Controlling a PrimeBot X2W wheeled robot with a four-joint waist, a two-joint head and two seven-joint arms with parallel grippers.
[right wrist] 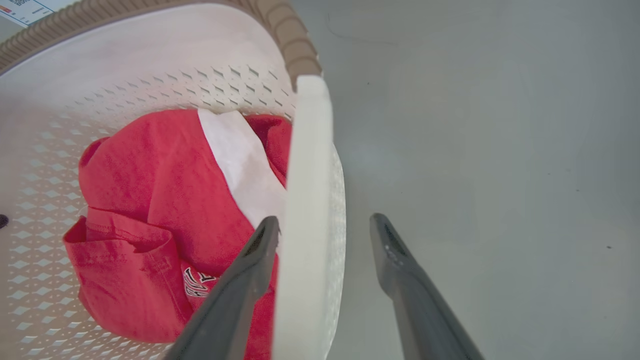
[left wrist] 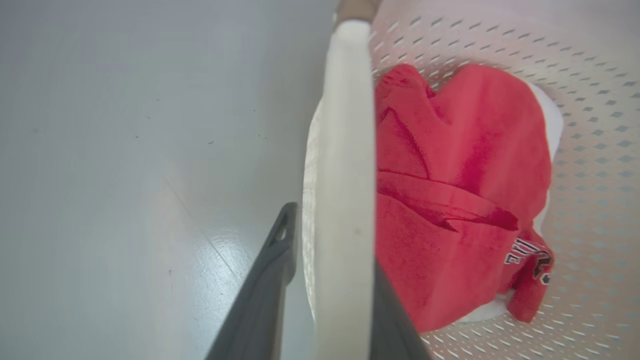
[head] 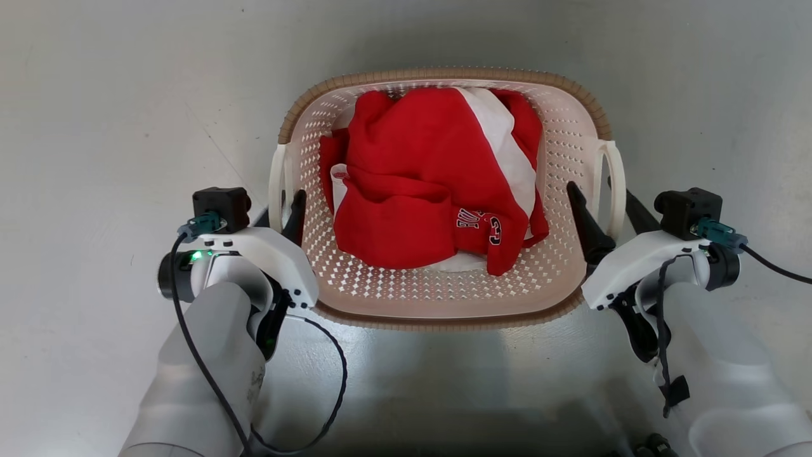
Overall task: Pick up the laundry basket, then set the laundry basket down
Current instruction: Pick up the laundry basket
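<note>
The laundry basket (head: pixel 444 75) sits on the grey floor (head: pixel 114 127) directly in front of the robot, with a crumpled red garment (head: pixel 419 184) and some white cloth inside, and by my reading the lift has not yet begun. The left gripper (head: pixel 281 206) straddles the left handle (left wrist: pixel 345 150), one finger outside the loop and one inside the basket; the jaws stand about a handle's width apart, but I cannot tell whether they actually press on it. The right gripper (right wrist: pixel 325 219) straddles the right handle (right wrist: pixel 305 200) with its jaws plainly open: the inner finger lies against the loop, the outer finger stands well apart from it over the floor. The main risk is an uneven lift. If the arms rise before the right jaws shut, that handle could slip free and the basket would swing from the left side alone, tipping and perhaps spilling the clothes. Both grips sit towards the near end of the loops, so the far end may sag and the smooth plastic could slide along the fingers. The inner right finger is close to the cloth and might snag it on closing. Unequal arm speeds would tilt the load.
</note>
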